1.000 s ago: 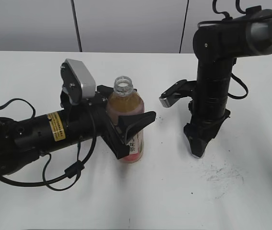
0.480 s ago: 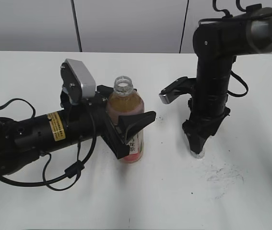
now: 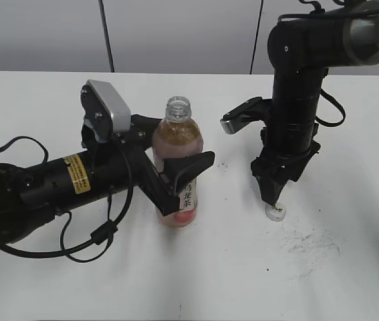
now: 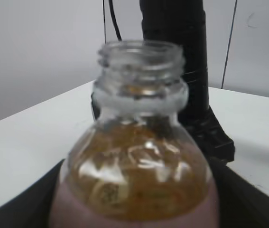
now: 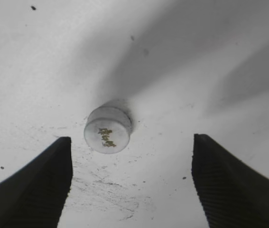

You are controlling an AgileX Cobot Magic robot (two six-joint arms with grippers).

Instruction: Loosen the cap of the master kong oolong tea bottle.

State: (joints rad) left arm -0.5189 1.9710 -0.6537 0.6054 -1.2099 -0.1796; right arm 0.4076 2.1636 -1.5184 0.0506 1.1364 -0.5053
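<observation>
Mid-counter, I see the cap (image 5: 107, 129) already off, lying under my released right end effector (image 3: 270, 198); my left end effector (image 3: 172, 180) grasps the master kong oolong tea bottle (image 3: 177, 157).

Exterior camera looking down slantwise across the table (image 3: 349, 281), left wrist camera facing the bottle (image 4: 136, 156) close-up, right wrist camera staring straight down at the cap (image 5: 107, 129), also showing in the exterior view (image 3: 275, 212).

Bare counter (image 3: 323, 267) surrounds the cap (image 5: 107, 129) lying between spread jaws, while the bottle (image 3: 177, 167) stands well apart, its mouth unobstructed above.
</observation>
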